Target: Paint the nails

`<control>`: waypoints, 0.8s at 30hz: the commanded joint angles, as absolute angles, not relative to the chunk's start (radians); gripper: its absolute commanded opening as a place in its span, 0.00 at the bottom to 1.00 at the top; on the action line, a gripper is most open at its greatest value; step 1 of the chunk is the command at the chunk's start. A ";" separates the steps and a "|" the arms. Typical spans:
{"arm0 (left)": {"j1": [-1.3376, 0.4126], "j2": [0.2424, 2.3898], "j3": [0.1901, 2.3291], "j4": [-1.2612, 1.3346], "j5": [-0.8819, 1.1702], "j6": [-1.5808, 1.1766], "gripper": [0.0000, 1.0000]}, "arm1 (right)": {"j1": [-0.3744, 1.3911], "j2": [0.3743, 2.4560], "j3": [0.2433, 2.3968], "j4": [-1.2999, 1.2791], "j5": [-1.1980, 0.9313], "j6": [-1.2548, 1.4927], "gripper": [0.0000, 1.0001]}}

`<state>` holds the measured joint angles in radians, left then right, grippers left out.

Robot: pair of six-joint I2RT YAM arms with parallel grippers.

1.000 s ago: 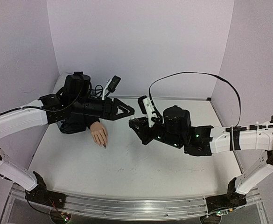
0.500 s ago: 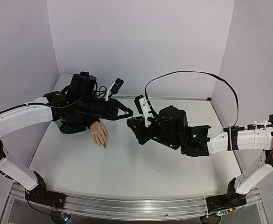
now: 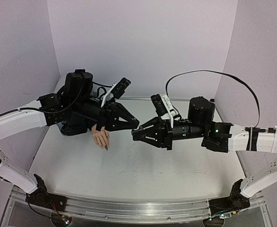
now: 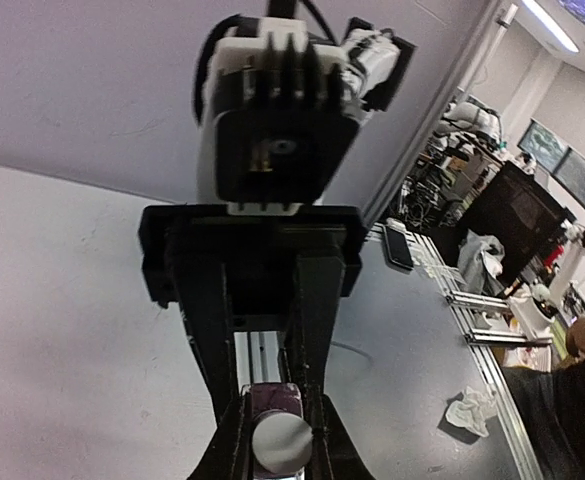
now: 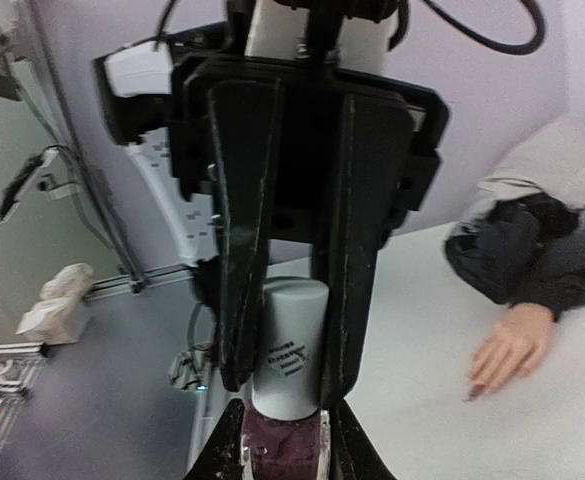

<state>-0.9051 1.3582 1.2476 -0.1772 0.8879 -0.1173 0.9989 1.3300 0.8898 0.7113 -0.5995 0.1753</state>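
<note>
Left claw (image 3: 134, 127) clenched on white cap (image 5: 290, 335), right claw (image 3: 136, 134) gripping bottle (image 5: 282, 447), nails (image 3: 104, 147) on the table (image 3: 129, 175) below, to their left

Lab; monitors (image 4: 582, 178), cluttered workbenches (image 4: 472, 300)

The top external camera looks down from above and behind the arm bases, taking in the whole tabletop (image 3: 129, 179) and the back wall (image 3: 143, 42). The left wrist camera sits close behind the left gripper (image 4: 277, 445) and faces along it at the right arm. The right wrist camera looks along the right gripper (image 5: 284, 450) at the left arm. All three views share the nail-polish bottle (image 5: 287, 345). The top external and right wrist views also share the mannequin hand (image 5: 507, 350).
</note>
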 commanded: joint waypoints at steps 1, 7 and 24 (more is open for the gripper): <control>-0.945 1.333 1.279 -0.095 1.086 -0.104 0.00 | 1.021 1.267 0.833 0.891 -0.850 0.088 0.00; -0.931 1.330 1.294 -0.103 0.982 -0.192 0.49 | 1.023 1.207 0.764 0.860 -0.651 0.076 0.00; -0.902 1.417 1.407 -0.497 0.776 -0.194 0.71 | 1.033 1.296 0.857 0.674 -0.314 0.008 0.00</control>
<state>-0.9001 1.4021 1.3544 -0.4316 0.7715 -0.2123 1.0214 1.2938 0.7937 0.6407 -0.3599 0.0296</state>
